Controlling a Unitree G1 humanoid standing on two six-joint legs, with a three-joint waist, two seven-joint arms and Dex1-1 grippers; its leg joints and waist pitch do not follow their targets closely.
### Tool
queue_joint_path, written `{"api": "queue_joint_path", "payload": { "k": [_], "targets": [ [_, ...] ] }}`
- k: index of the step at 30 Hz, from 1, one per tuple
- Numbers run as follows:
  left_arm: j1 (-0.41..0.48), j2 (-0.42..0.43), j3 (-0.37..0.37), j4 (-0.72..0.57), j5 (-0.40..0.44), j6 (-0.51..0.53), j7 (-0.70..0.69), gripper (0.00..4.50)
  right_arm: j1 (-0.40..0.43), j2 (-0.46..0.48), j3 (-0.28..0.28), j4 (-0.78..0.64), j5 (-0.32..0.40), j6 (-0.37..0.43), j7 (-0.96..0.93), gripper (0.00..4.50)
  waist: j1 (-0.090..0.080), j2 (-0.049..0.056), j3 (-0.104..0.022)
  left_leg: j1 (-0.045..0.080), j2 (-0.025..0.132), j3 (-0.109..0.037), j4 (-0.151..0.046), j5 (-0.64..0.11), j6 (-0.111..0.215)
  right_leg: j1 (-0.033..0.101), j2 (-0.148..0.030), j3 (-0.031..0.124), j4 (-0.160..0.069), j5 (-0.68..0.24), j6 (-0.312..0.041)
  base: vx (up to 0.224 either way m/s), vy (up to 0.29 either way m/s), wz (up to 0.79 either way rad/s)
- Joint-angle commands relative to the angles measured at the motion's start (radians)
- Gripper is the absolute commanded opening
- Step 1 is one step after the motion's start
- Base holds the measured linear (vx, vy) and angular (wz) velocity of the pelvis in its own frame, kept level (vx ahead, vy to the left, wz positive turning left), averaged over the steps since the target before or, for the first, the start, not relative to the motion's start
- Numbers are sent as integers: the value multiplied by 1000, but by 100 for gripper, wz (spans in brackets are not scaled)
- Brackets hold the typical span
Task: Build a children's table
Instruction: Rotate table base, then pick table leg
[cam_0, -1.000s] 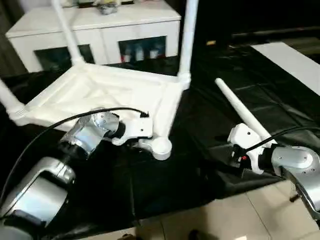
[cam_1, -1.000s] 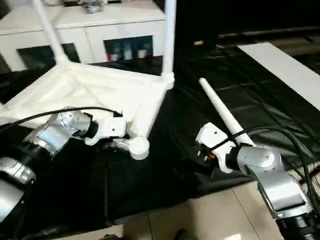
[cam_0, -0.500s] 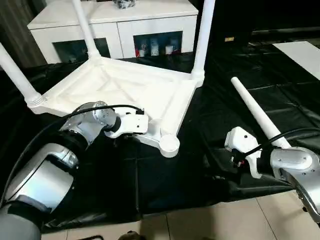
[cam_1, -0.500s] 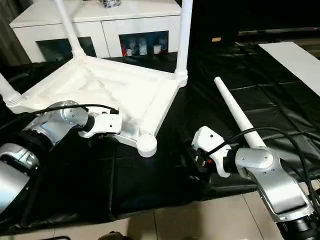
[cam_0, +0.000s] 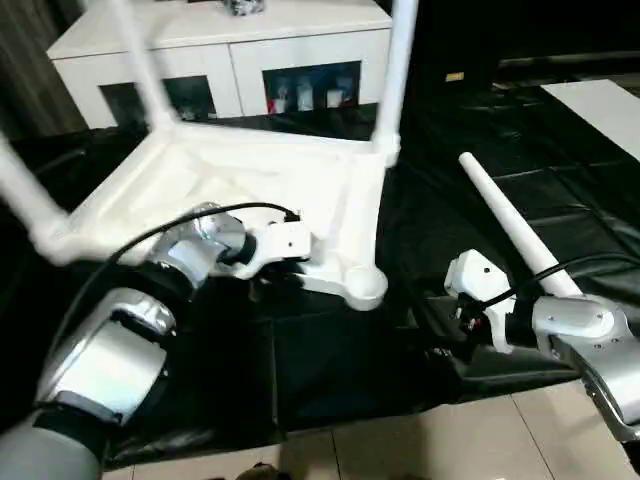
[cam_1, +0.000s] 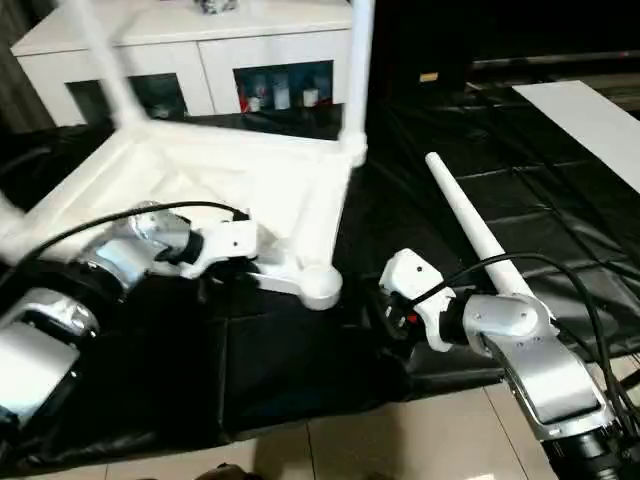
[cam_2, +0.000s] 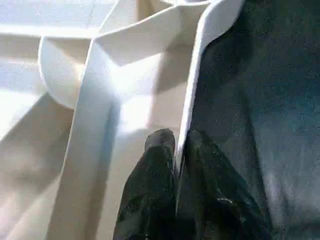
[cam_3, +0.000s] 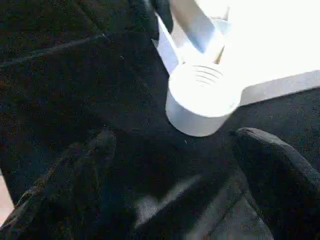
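White plastic table top (cam_0: 240, 180) lies upside down on the black cover (cam_0: 330, 370); the left gripper (cam_2: 176, 150) is clamped on its edge rib. The right gripper (cam_3: 175, 165) is spread wide, with the empty corner socket (cam_3: 202, 97) just beyond its fingertips. A loose leg (cam_0: 510, 228) lies beside it.

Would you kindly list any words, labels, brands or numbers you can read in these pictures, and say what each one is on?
No readable text anywhere.
Table top, loose leg: plain white, no markings.
Left gripper, shut on the table top's rim, and open right gripper: no lettering visible.
Items behind the cabinet's glass doors: too blurred to read.
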Motion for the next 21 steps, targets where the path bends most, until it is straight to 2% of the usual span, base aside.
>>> {"api": "queue_joint_path", "payload": {
  "k": [1,3,4,6,7,8,9,10,11,13,14,16,17,19,20,21],
  "targets": [
    [56,13,20,-22,-3,78,0,24,-19,21,-23,27,-26,-2,-58,419,6,-26,-75,9,75,-28,-82,-152,102,60,-77,46,-75,-97,-287,0,0,0],
    [89,23,31,-66,-8,108,9,11,-46,53,-48,70,-52,30,-149,419,-3,-23,-70,10,74,-28,-87,-169,84,56,-75,44,-79,-147,-282,0,0,0],
    [100,27,34,-83,-10,117,14,11,-56,65,-60,86,-56,49,-180,419,-5,-22,-71,16,70,-25,-87,-206,67,54,-73,43,-88,-214,-268,0,0,0],
    [121,34,42,-119,-15,130,20,4,-65,81,-73,100,-56,66,-212,419,-7,-22,-69,20,71,-24,-88,-230,52,52,-71,46,-93,-262,-253,0,0,0],
    [141,39,48,-151,-21,138,30,2,-69,94,-84,105,-52,92,-236,419,-10,-29,-70,14,73,-27,-91,-216,48,56,-75,48,-87,-255,-247,0,0,0],
    [166,47,51,-190,-26,134,31,1,-72,105,-92,108,-50,110,-259,419,-16,-34,-70,11,73,-27,-94,-209,50,55,-71,45,-89,-256,-238,0,0,0],
    [174,51,49,-201,-21,140,37,1,-78,111,-96,111,-48,130,-271,419,-13,-29,-72,18,72,-24,-90,-205,51,50,-71,47,-89,-245,-238,0,0,0],
    [174,51,49,-201,-21,140,37,1,-78,111,-96,111,-48,130,-271,419,-15,-28,-73,18,73,-24,-90,-198,52,50,-70,48,-86,-229,-241,0,0,0],
    [193,58,50,-238,-5,166,47,1,-87,118,-99,120,-54,144,-290,419,-15,-33,-73,18,73,-22,-89,-185,58,51,-70,48,-86,-210,-245,0,0,0],
    [212,64,53,-280,2,197,64,1,-111,131,-115,141,-61,173,-327,419,-16,-32,-74,16,73,-22,-89,-170,61,51,-71,48,-82,-200,-247,0,0,0],
    [219,67,55,-297,4,205,73,1,-121,136,-125,149,-66,182,-347,419,-18,-35,-72,17,72,-20,-89,-170,61,48,-69,47,-86,-211,-246,0,0,0],
    [220,67,55,-299,4,206,75,1,-123,137,-126,150,-67,184,-350,419,-19,-33,-71,18,71,-19,-89,-175,55,48,-68,47,-86,-226,-243,0,0,0],
    [236,68,71,-351,-7,234,84,50,-144,138,-135,157,-100,229,-411,419,-19,-34,-70,20,75,-20,-93,-177,45,47,-67,49,-84,-233,-236,0,0,0],
    [242,66,86,-381,-20,250,91,50,-160,135,-139,164,-120,259,-442,419,-23,-34,-72,19,70,-18,-91,-165,41,46,-64,48,-82,-217,-238,0,0,0],
    [249,66,108,-424,-45,266,87,62,-189,144,-176,177,-93,316,-463,419,-22,-36,-73,20,70,-17,-89,-164,41,46,-65,49,-82,-215,-237,0,0,0],
    [251,69,120,-448,-60,276,82,70,-206,147,-196,186,-79,332,-472,444,-20,-37,-75,22,68,-15,-86,-153,50,45,-66,50,-83,-205,-243,0,0,0]
  ]
}}
